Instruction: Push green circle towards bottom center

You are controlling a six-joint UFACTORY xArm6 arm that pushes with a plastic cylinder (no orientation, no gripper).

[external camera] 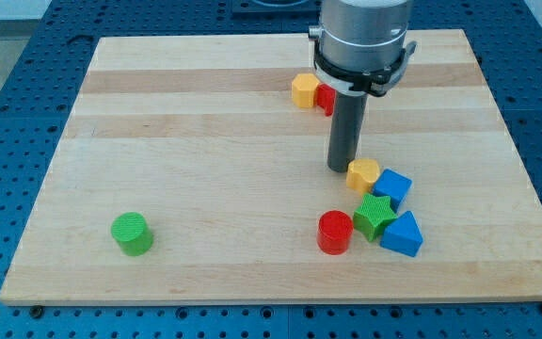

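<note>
One target: green plastic circle block (132,234), bench's (205,113) lower left.
My tip (342,169): far right of it, touching yellow block (363,174).
Jaws: none fitted, nothing held.
Risk: travelling left could scatter red cylinder (335,232).

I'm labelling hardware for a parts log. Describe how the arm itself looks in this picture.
My arm's end effector is a wide silver-grey metal cylinder ringed by a black clamp collar with a white band beneath. Below it hangs a straight dark grey rod, ending at my tip. No cables or markings show.
</note>
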